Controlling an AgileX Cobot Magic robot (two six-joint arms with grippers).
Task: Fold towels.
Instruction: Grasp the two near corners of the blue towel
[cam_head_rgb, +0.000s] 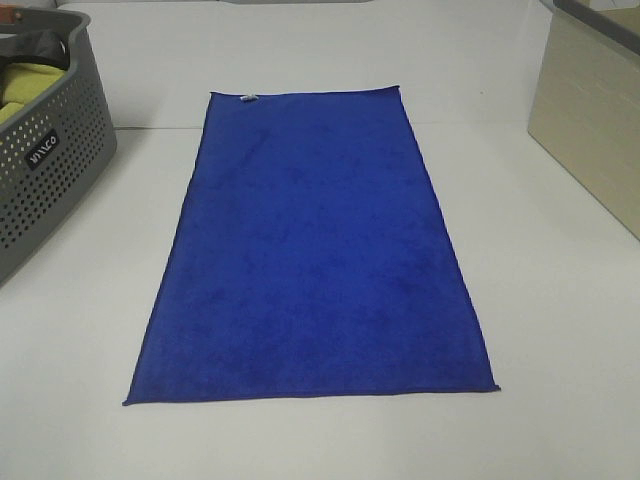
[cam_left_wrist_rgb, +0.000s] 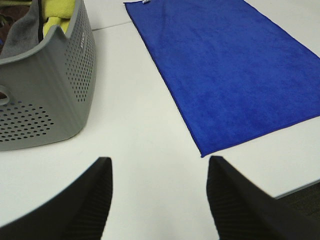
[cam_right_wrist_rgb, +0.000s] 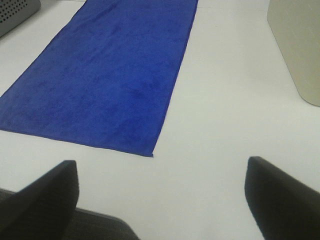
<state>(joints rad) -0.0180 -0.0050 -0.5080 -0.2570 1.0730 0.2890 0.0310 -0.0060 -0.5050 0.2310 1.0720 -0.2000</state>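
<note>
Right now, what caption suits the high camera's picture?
Blue towel spread flat on a white table, grey basket at left.

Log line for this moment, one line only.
towel: flat, unfolded | left gripper: open, empty | right gripper: open, empty | basket: left of towel

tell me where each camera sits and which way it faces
Exterior high: mounted high off the arms, looking down along the blue towel flat on the white table; no arm shows.
Left wrist: on the left arm, facing forward past the open left gripper at the grey basket and a near towel corner.
Right wrist: on the right arm, facing forward past the open right gripper at the other near corner and the beige bin.
Shared: all three show the towel.
</note>
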